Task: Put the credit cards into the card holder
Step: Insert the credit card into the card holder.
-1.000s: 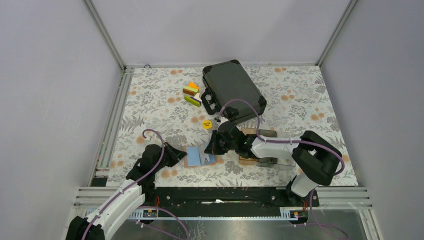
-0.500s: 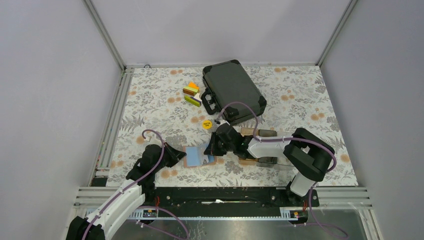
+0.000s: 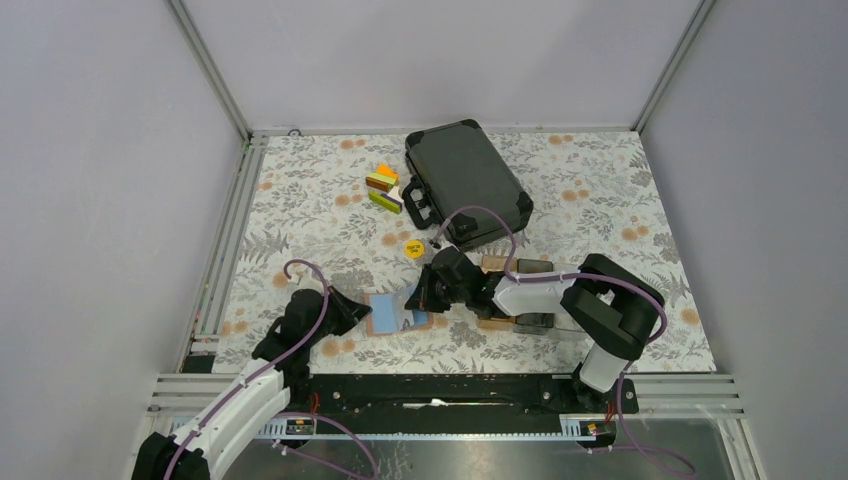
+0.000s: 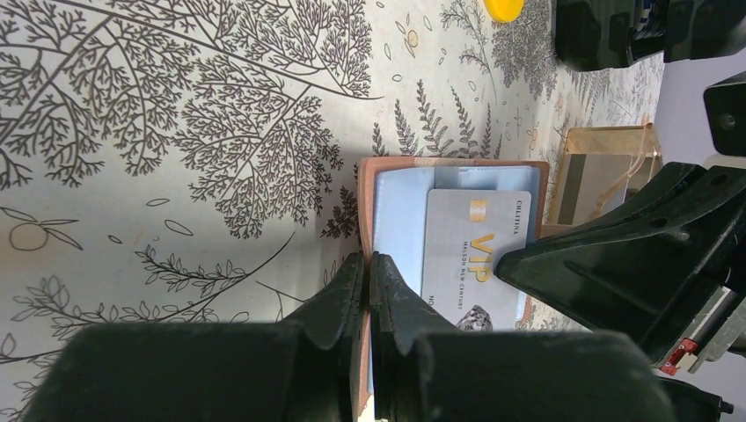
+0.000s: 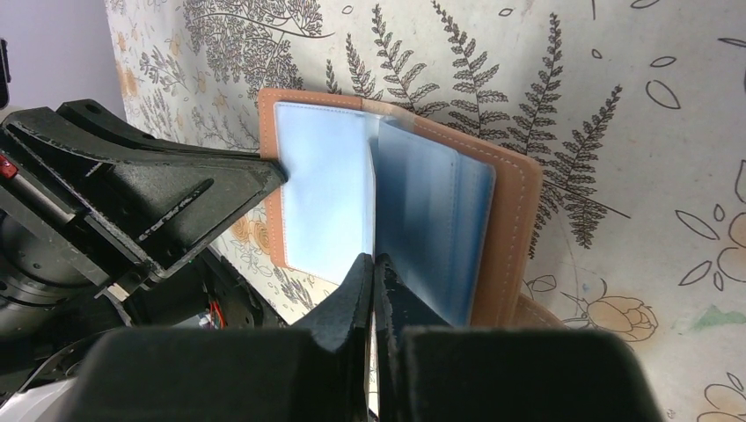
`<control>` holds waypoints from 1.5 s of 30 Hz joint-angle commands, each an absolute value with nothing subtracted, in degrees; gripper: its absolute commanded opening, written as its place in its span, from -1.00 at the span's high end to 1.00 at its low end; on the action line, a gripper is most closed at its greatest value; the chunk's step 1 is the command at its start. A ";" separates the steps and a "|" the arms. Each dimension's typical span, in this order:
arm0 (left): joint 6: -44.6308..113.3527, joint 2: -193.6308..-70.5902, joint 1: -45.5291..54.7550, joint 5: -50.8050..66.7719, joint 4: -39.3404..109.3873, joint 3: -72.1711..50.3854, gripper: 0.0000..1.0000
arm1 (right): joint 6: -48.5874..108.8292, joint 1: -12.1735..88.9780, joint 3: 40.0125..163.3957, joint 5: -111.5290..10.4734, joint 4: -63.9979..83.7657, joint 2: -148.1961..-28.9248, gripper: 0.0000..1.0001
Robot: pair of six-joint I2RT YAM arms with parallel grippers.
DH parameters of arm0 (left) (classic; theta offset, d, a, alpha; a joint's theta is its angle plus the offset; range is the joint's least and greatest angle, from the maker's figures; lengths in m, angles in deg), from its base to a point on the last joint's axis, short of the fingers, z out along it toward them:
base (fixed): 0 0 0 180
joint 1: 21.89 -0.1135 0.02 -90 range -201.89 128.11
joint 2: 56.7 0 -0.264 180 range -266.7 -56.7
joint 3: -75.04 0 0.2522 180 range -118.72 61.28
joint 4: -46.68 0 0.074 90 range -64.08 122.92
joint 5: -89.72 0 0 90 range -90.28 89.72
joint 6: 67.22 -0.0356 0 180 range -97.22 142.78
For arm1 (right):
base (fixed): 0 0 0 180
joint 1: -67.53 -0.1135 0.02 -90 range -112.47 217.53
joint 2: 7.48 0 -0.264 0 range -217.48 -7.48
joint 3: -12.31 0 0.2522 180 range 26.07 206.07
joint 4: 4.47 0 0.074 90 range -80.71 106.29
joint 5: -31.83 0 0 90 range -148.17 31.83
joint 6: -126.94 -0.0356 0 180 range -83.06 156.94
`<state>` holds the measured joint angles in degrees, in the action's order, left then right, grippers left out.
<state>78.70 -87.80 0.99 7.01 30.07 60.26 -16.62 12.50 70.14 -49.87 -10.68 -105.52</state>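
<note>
The salmon-pink card holder (image 3: 382,314) lies open on the floral mat, its blue-grey pockets facing up. It also shows in the left wrist view (image 4: 400,189) and the right wrist view (image 5: 510,207). My left gripper (image 3: 362,308) is shut on the holder's left edge (image 4: 366,264). My right gripper (image 3: 426,297) is shut on a white-grey credit card (image 4: 475,251) marked VIP, which stands over the holder's fold and is seen edge-on (image 5: 374,202) in the right wrist view. More cards, dark (image 3: 535,268) and brownish-orange (image 3: 497,263), lie in a clear tray under my right arm.
A black hard case (image 3: 465,180) lies at the back centre. Coloured blocks (image 3: 384,188) sit left of it. A round yellow disc (image 3: 412,247) lies just behind the holder. The clear tray (image 3: 568,330) is right of the holder.
My right arm's elbow has swung left, while its gripper stayed at the holder with the card. My left arm has not moved.
</note>
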 commanded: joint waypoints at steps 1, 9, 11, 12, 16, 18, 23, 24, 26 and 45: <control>77.87 -87.17 1.05 6.68 30.90 60.05 1.00 | -17.29 13.08 69.80 -49.47 -10.80 -103.86 1.00; 77.89 -87.12 1.05 6.68 30.58 59.96 1.00 | -18.08 13.12 68.79 -49.32 -12.33 -106.74 1.00; 77.80 -86.89 1.05 6.59 30.42 60.01 1.00 | -18.24 13.11 68.63 -49.38 -12.72 -107.41 1.00; 77.87 -86.80 1.05 6.60 30.38 60.04 1.00 | -18.38 13.12 68.61 -49.34 -12.95 -107.73 1.00; 77.89 -86.56 1.05 6.53 30.16 60.05 1.00 | -19.02 13.12 68.43 -48.90 -14.57 -109.33 1.00; 77.87 -86.59 1.05 6.62 30.12 60.07 1.00 | -19.24 13.13 68.35 -48.77 -14.95 -109.86 1.00; 77.84 -86.61 1.05 6.62 30.11 60.00 1.00 | -19.87 13.12 67.73 -50.14 -15.19 -110.07 1.00; 77.87 -86.57 1.05 6.65 30.11 60.04 1.00 | -19.92 13.10 67.51 -50.34 -15.19 -110.03 1.00; 77.89 -86.59 1.05 6.66 30.17 60.11 1.00 | -20.23 13.12 67.31 -50.69 -15.42 -110.36 1.00; 77.88 -86.50 1.05 6.40 29.83 59.93 1.00 | -17.98 12.59 67.78 -55.62 -16.26 -112.14 1.00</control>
